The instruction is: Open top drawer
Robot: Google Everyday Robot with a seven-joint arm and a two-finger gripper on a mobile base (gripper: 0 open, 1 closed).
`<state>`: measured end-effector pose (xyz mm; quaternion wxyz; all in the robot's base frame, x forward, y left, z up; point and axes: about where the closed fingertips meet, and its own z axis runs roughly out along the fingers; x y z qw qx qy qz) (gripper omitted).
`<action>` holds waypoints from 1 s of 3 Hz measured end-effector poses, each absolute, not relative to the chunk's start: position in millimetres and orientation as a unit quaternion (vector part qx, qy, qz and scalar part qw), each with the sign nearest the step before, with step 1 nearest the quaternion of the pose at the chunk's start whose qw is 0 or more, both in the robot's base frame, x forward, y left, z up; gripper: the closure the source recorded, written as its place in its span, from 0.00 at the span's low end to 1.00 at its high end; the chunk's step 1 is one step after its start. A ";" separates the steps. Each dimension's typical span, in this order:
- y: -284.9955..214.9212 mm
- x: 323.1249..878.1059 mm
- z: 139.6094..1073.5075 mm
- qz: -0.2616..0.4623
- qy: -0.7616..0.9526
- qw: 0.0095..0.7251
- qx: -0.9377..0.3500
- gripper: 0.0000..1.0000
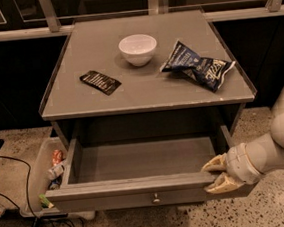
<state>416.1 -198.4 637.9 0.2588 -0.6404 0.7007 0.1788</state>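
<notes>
- Grey matte panel, flat and stiff by the look of it: the top drawer [115, 200] stands pulled well out from under the table top [145, 92]. Its shallow box is bare inside and its front panel is nearest the camera.
- The gripper [216, 174] sits at the right end of that front panel. One pale finger lies over the top rim and the other rests lower, against the front face. It appears to be letting go of the panel between them, opening rather than clamped on the drawer.
- Judged by its look, this is a rigid box that will neither flex nor crush, so a firm pinch should do no harm. Empty as it is, it should be light, and any resistance would come from the runners rather than from weight.
- The matte face looks none too slippery, but the rim gives the fingers little depth to hold.
- A pull from one corner could skew the drawer in its runners and make it bind. The small round knob [156, 199] at the centre is the truer place to pull, though it looks smooth and easy to slip off.
- The drawer seems open about as far as the task needs.
- On the table top stand a white bowl [138, 49], a blue snack bag [198, 67] and a dark packet [100, 82], all well apart from the gripper.
- A plastic bin [34, 182] sits on the floor just beside the drawer's left side.
</notes>
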 end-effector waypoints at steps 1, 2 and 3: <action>-198.4 416.1 637.9 0.179 0.701 0.259 -0.640 0.35; -202.5 411.3 635.8 0.198 0.691 0.266 -0.643 0.12; -213.4 386.8 635.1 0.217 0.675 0.272 -0.650 0.13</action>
